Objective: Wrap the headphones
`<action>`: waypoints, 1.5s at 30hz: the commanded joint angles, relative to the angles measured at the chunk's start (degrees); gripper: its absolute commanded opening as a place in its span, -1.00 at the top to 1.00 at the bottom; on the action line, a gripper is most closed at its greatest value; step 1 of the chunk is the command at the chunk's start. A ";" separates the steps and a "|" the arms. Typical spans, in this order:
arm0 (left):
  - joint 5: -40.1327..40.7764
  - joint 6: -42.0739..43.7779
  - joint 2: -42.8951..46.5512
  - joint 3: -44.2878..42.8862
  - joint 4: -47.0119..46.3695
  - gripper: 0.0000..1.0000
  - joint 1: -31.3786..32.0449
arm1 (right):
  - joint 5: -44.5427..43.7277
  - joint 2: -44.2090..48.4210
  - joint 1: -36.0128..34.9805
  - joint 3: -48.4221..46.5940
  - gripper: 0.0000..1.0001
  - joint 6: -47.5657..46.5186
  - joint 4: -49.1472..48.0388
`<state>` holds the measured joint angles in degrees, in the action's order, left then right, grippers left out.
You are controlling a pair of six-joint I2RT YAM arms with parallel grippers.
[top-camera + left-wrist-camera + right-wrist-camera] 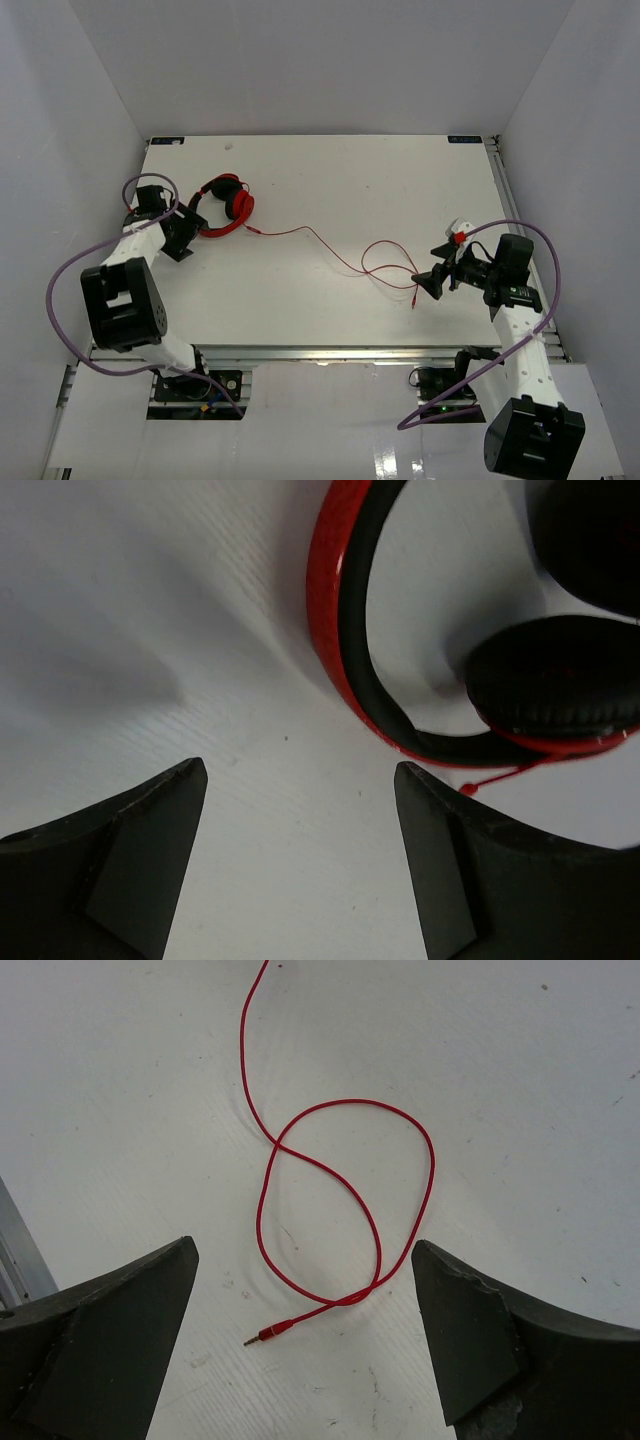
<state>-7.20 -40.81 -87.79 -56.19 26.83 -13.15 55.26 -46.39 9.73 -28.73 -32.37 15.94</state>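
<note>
The red headphones (225,205) lie at the back left of the white table; their black-lined headband (345,630) and an ear pad (555,680) show in the left wrist view. A thin red cable (320,240) runs right from them into a loose loop (345,1200) and ends in a small plug (270,1334). My left gripper (185,240) is open and empty just left of the headband (300,775). My right gripper (433,283) is open and empty just right of the loop, with the plug lying on the table beyond its fingers (304,1250).
Thick purple robot cables (60,290) arc beside both arms. A small white and red piece (459,232) sits on the right arm's wrist. Grey walls close the table on three sides; the metal rail (330,352) runs along the near edge.
</note>
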 commanded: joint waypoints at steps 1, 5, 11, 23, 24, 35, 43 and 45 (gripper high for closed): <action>0.87 -3.43 -6.61 -6.78 0.93 -0.73 0.05 | 1.04 2.00 -0.50 -1.85 -0.86 -1.60 0.50; 2.43 -1.62 -12.60 -10.65 0.89 -0.74 -0.01 | 1.48 2.45 -0.56 -1.74 -0.85 -1.94 1.05; 4.59 -0.67 -18.62 -14.45 1.53 -0.73 0.05 | 2.07 1.03 -0.50 -1.68 -0.85 -1.88 1.40; 5.20 2.16 -25.69 -19.22 4.16 0.06 0.05 | 2.24 -0.25 -0.50 -1.30 -0.84 -2.08 0.99; 5.25 2.71 -25.39 -19.08 4.26 0.20 0.05 | 2.30 -0.35 -0.50 -1.25 -0.84 -2.08 0.94; 0.63 9.45 -10.78 -14.74 1.19 1.00 3.44 | 9.40 -2.32 -2.68 -6.24 -0.87 -24.27 19.41; -0.42 10.07 5.48 -14.77 2.36 1.00 21.35 | -8.73 -7.12 -24.44 -14.42 -0.81 -20.83 13.74; -0.50 8.34 7.38 -14.91 2.79 1.00 23.35 | -15.24 -8.11 -29.19 -14.71 -0.80 -14.05 6.18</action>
<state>-4.35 -30.25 -87.65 -69.10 30.03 6.08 51.47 -53.30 -12.37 -41.13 -54.88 31.72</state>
